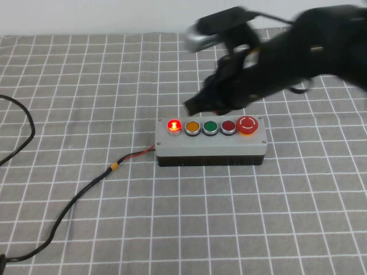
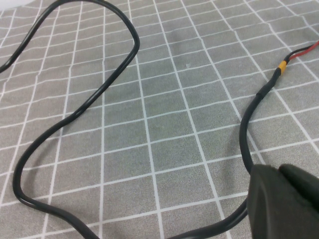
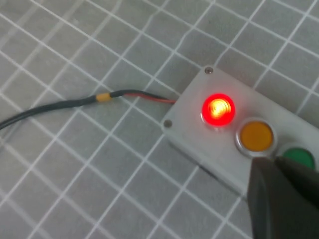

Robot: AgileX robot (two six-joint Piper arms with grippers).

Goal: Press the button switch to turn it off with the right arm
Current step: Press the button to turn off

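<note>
Red, translucent, silver-rimmed: button switch (image 1: 174, 126), glowing, at the left end of the five-button row on the grey box (image 1: 211, 146); box rests on the gridded grey cloth desk (image 1: 86, 86). Right gripper (image 1: 198, 106) hovers behind the row, not touching; whether its fingers are apart, cannot tell. Advised: shift left over the lit cap, then descend squarely. Left gripper (image 2: 284, 204) near the black cable (image 2: 75, 114); likewise cannot tell.

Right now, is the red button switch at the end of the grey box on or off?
On. The button switch glows bright red; the right gripper hovers behind the grey box, not touching. The left gripper sits by the cable.
</note>
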